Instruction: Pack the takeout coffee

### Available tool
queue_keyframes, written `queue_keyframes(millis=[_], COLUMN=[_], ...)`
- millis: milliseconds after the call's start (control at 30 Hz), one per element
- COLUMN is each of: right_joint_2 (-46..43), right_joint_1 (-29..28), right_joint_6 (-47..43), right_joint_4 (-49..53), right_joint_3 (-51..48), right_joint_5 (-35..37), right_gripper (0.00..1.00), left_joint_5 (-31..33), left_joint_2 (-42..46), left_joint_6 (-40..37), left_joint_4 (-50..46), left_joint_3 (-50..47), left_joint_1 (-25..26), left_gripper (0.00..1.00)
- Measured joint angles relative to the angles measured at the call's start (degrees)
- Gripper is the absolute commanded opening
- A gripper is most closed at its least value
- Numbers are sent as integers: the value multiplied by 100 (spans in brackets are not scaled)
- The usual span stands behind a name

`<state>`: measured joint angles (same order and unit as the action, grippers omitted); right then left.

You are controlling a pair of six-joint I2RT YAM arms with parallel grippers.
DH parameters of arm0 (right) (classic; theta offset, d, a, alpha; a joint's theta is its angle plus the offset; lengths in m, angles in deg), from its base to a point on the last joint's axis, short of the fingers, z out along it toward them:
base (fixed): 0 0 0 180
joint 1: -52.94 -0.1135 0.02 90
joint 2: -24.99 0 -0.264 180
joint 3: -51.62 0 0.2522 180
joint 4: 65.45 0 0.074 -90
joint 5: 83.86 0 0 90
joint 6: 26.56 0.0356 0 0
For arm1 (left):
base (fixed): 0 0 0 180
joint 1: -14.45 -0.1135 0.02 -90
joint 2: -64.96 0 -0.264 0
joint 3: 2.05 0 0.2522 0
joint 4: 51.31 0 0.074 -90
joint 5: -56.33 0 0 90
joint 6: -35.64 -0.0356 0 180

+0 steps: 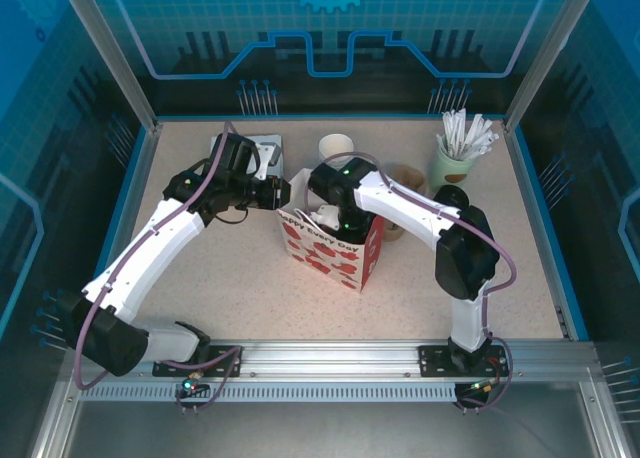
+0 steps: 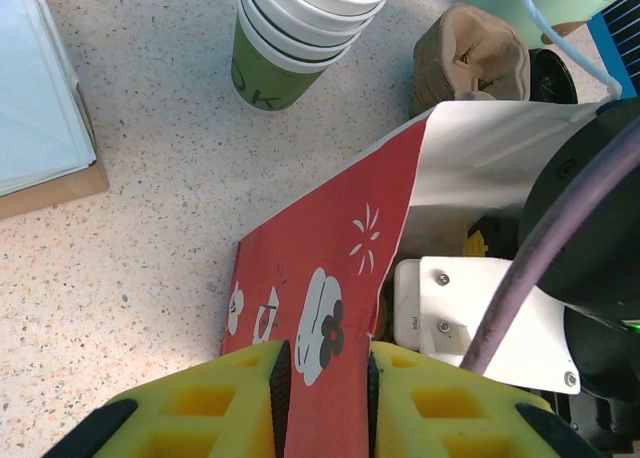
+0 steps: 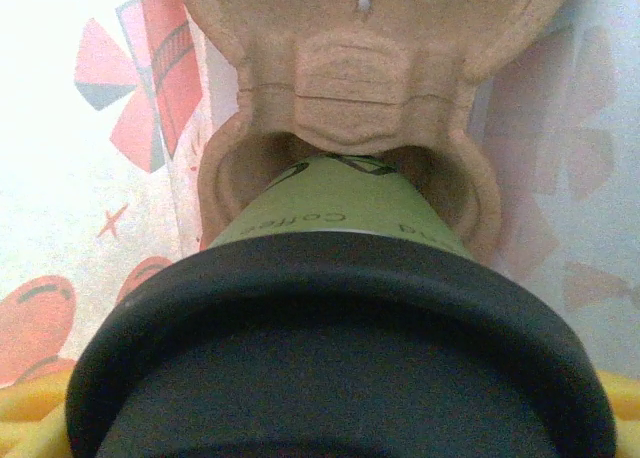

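While left gripper (image 2: 320,390) pinches the bag's (image 2: 340,228) red side wall, likely keeping its mouth open, right gripper (image 3: 320,433) sits clasped round the cup (image 3: 340,218) inside the bag. Black lid (image 3: 330,358) is nearest the wrist, and the green body runs away from it. The cup's long axis aims base-first at a pocket of the brown pulp carrier (image 3: 350,68) just beyond. Seating falls to the right arm.

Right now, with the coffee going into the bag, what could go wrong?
The coffee cup looks only partly seated in the pulp carrier; if the right hand lets go now, it may tip and spill. The left hand pinches just one thin wall of the paper bag; a slip could let the mouth fold onto the right hand.
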<state>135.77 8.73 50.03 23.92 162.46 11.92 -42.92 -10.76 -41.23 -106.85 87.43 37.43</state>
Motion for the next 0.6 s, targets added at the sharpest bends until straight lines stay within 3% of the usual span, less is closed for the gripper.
queue_keyframes(millis=[600], right_joint_2=[-33], right_joint_1=[76], right_joint_6=[-127], right_joint_4=[-433], right_joint_3=[-428], right_joint_5=[-26], right_gripper=[75], left_joint_5=[0], left_joint_2=[0], left_joint_6=[0], left_joint_4=[0], left_joint_3=[0], left_joint_1=[0], left_gripper=[27])
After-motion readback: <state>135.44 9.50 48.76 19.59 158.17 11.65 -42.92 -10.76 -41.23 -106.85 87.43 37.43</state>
